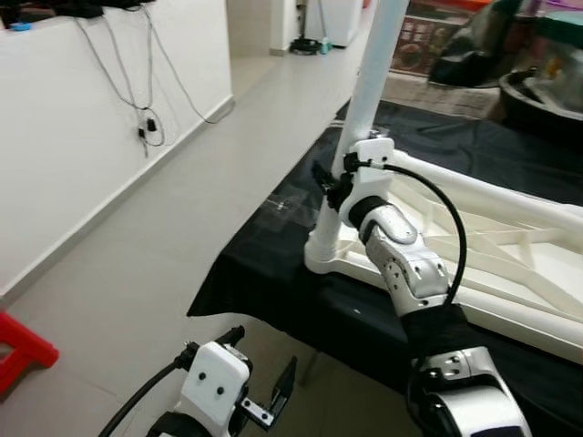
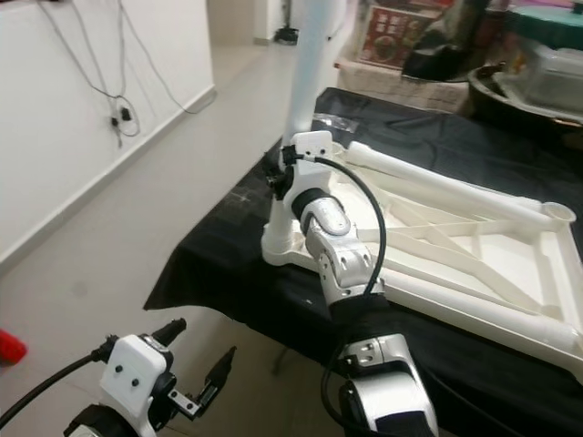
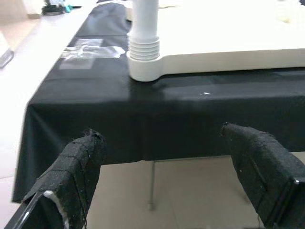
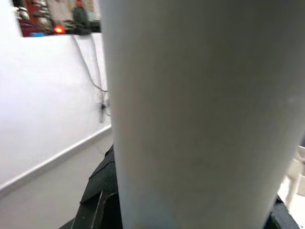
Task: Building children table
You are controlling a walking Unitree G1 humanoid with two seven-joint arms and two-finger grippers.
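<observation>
— Where's the leg (image 1: 369, 86) sitting?
— It's standing upright in the near corner socket of the upturned tabletop (image 1: 510, 273), at the black-covered table's (image 1: 264, 282) edge.
— Which arm's closer?
— The right gripper (image 1: 335, 182) is pinching around it low down; the left gripper (image 1: 264, 382) is held just off the near edge, fingers spread. Open floor lies leftward.

A pale tiled floor (image 1: 182, 182) runs away to the far end of the room. On the left stands a white wall (image 1: 64, 137) with dark cables (image 1: 146, 118) hanging down it. A red stool (image 1: 18, 350) sits near left.
</observation>
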